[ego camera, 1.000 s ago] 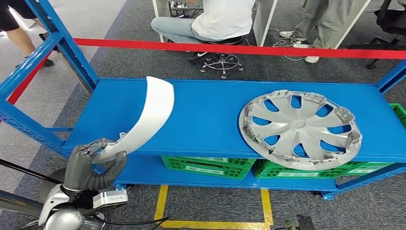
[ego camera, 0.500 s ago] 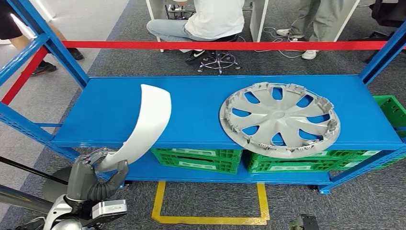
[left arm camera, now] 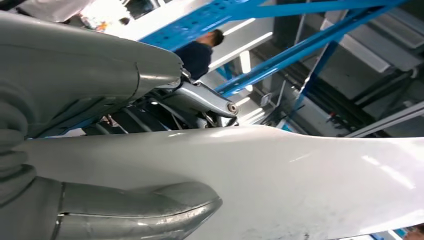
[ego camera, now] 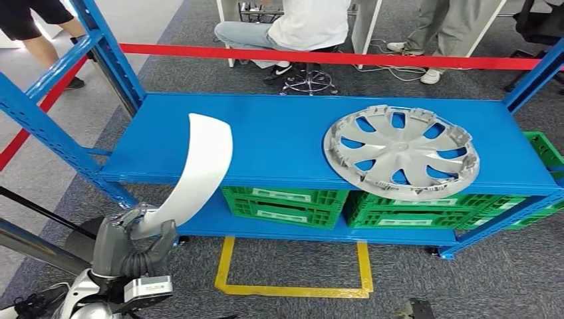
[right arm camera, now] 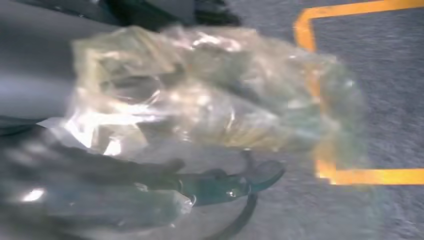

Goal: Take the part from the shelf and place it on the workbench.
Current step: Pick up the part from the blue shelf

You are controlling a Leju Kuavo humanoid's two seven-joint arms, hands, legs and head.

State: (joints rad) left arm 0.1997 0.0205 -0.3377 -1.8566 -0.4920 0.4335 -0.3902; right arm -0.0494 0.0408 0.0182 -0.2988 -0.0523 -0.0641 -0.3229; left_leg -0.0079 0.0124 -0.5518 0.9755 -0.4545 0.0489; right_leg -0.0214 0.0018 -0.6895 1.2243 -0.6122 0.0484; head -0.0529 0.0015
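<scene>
Up close, left hand (left arm camera: pixel 65 165) grips white part (left arm camera: pixel 280 180); head view adds hubcap (ego camera: pixel 401 152).

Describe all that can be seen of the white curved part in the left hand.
The white curved part is a long, smooth, glossy panel, plastic by its look, bent like an arc. The left hand grips its narrow lower end; its wide upper end rises in front of the blue shelf. Whether it touches the shelf cannot be told.
</scene>
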